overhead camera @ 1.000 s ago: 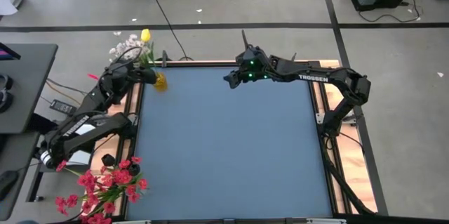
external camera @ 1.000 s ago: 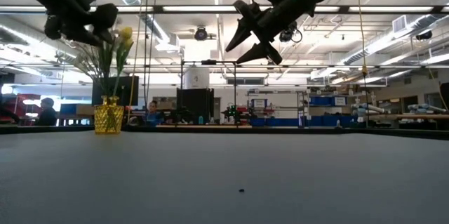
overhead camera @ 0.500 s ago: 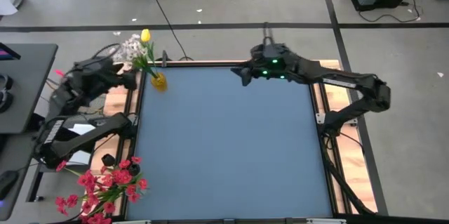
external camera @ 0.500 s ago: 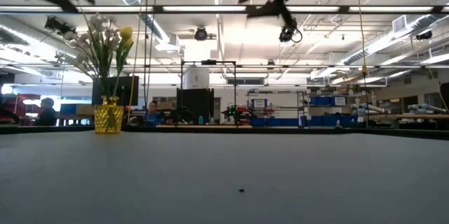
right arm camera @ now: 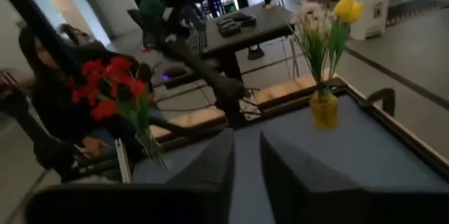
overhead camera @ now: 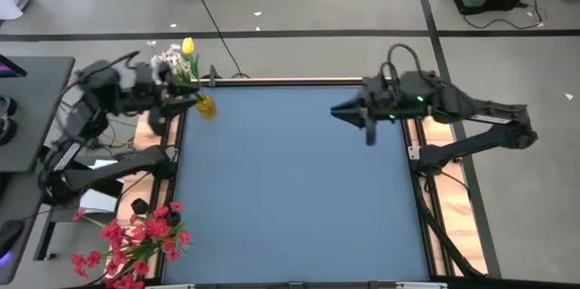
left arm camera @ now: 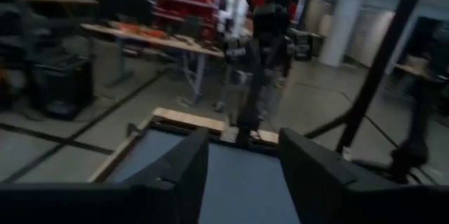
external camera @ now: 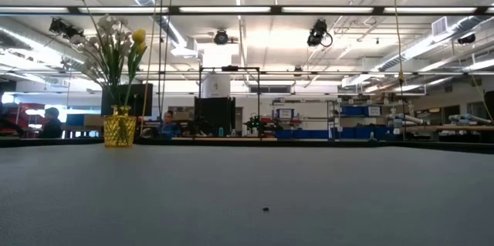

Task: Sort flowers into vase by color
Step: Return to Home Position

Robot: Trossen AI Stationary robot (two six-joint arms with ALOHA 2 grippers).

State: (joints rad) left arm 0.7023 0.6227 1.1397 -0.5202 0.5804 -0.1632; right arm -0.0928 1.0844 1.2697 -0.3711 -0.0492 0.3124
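Half a second ago both arms still showed at the top of the low view; now they are gone from it and only the room's ceiling lights show there. From above, the right arm has drawn back toward the right edge of the table (overhead camera: 290, 189). The right claw (right arm camera: 247, 145) now hangs over the far right part of the table rather than the far middle, its fingers apart with a narrow gap between them. The left arm, which was at the vase a second ago, still has its claw close beside it as seen from above. The left claw (left arm camera: 243, 147) points across toward the table with its fingers well apart, holding nothing. The yellow vase (overhead camera: 207, 105) has not moved: it stands upright on the far left corner of the table. In it the white flowers (external camera: 108, 34) and the yellow tulip (external camera: 138, 37) stand with their long stems running up and down. The stems fan out a little from the vase's mouth, blossoms at the top, the white sprigs leaning to the left of the low view and the tulip just to their right. The red flowers (overhead camera: 136, 239) are well apart from these, at the table's near left corner and reaching out past its left edge. In the right wrist view their stems rise at a slight lean with the blossoms uppermost. What holds them I cannot tell.
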